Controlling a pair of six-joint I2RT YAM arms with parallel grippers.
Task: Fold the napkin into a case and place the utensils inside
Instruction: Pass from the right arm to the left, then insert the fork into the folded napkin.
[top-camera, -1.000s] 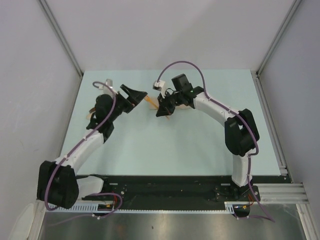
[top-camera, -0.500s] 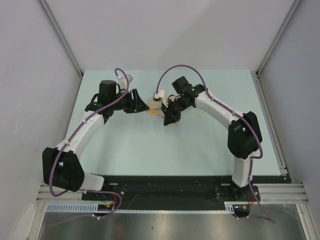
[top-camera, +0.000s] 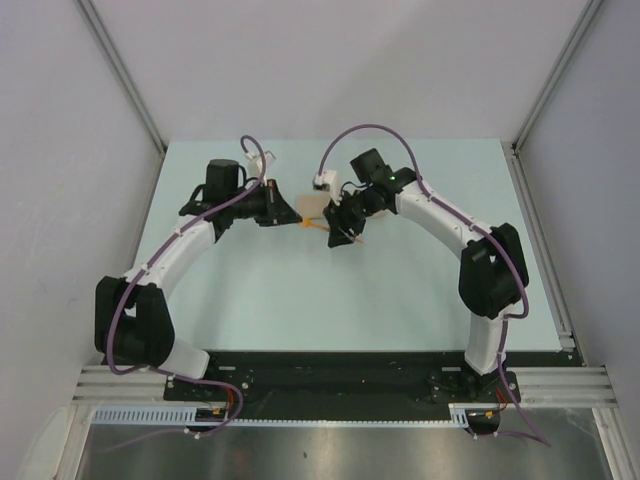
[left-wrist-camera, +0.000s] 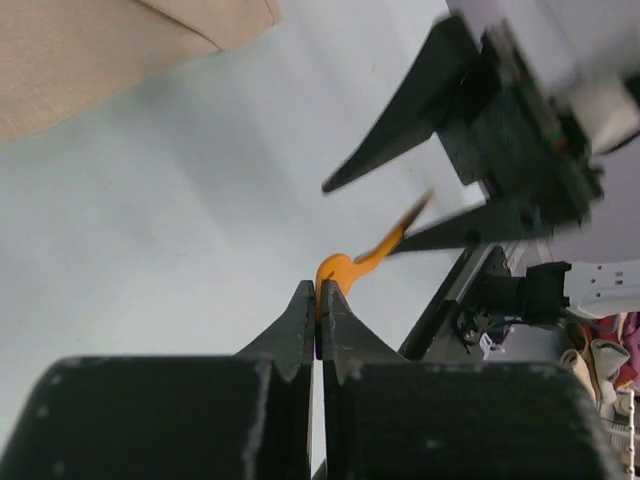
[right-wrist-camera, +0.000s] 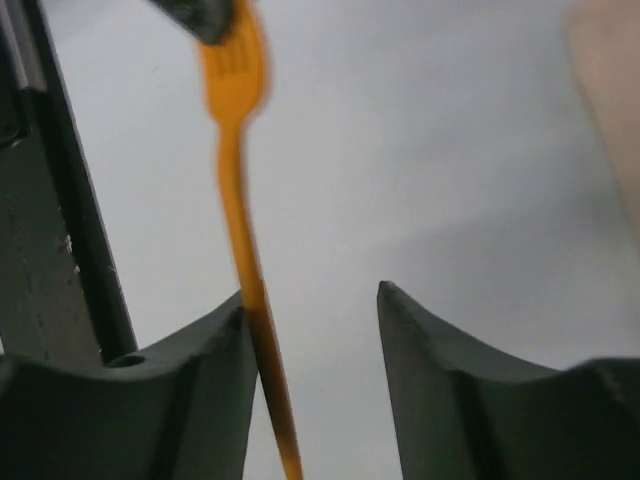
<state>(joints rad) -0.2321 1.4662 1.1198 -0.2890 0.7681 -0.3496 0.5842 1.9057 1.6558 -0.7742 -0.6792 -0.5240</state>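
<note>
Left arm (top-camera: 190, 245) is in over the middle of the table (top-camera: 300, 300). Its jaws are pressed tight together, pinching the tined head of the orange fork (left-wrist-camera: 338, 270) right at their tips. From that pinch the slim handle runs straight out ahead of the left jaws, towards the other arm.

The napkin (left-wrist-camera: 90, 60) is beige and lies flat on the table. It sits off to one side of the left jaws, clear of them. From above it shows just beyond the gap between the two sets of jaws, with the fork on the near side of it.

Over to the right arm (top-camera: 440, 215), where the jaws are spread wide. The fork's handle passes between them and lies against one finger (right-wrist-camera: 200, 370). The other finger (right-wrist-camera: 440, 380) stands well clear of it, with bare table showing in the gap. So the right jaws hold nothing, and the fork hangs from the left jaws' grip on its head. The napkin is a beige blur at the far edge of the right wrist view, outside the open jaws.
</note>
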